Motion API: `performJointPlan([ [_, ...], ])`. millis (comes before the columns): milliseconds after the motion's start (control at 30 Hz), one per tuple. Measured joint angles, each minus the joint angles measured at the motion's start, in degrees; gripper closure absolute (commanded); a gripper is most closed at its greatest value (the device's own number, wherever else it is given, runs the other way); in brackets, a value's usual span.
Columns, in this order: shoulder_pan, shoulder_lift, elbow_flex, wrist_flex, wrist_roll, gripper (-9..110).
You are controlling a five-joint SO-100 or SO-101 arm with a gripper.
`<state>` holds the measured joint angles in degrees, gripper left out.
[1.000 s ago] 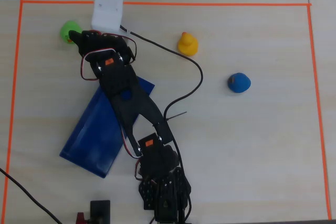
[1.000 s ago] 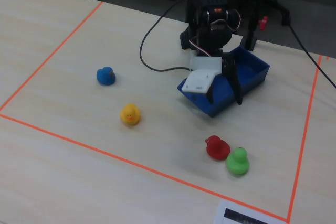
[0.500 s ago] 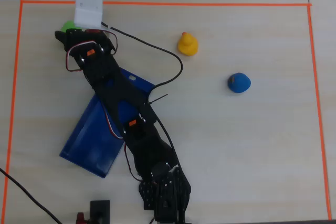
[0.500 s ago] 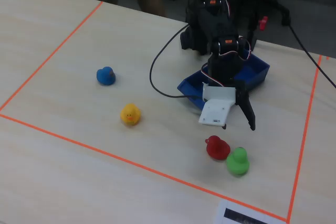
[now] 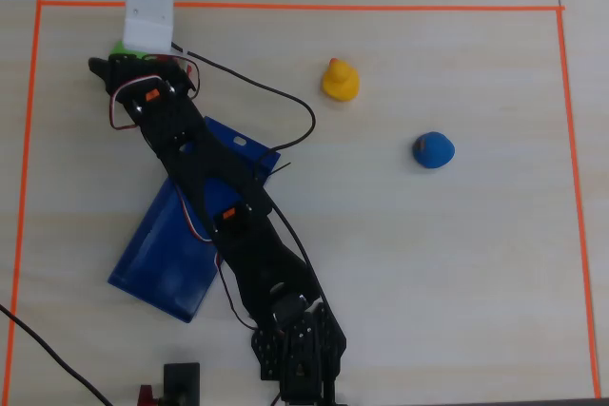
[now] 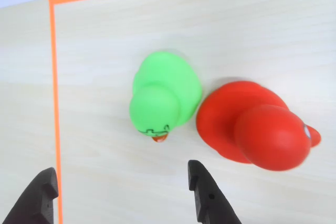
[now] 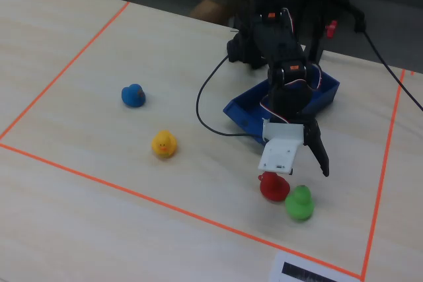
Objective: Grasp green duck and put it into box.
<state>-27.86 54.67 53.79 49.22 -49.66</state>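
Note:
In the wrist view the green duck (image 6: 164,95) sits on the table, its beak facing the camera. A red duck (image 6: 252,124) touches its right side. My gripper (image 6: 122,170) is open, with both black fingertips at the bottom edge, just short of the green duck and holding nothing. The fixed view shows the gripper (image 7: 309,171) hovering just above the green duck (image 7: 300,203) and the red duck (image 7: 272,186). From overhead, only a sliver of the green duck (image 5: 118,47) shows beside the white camera mount. The blue box (image 5: 157,259) lies under the arm, empty where visible.
A yellow duck (image 5: 340,80) and a blue duck (image 5: 433,150) sit apart on the right in the overhead view. Orange tape (image 6: 53,77) marks the work area's edge, close to the green duck. A black cable (image 5: 276,111) loops from the arm.
The arm has stretched out from above the box towards the corner. The gripper has come down over the green and red ducks. No duck has moved.

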Motion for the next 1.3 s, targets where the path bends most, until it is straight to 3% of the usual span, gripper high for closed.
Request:
performJointPlan([
  [1300, 2.3, -11.7, -8.7, -5.8, -1.9, 71],
])
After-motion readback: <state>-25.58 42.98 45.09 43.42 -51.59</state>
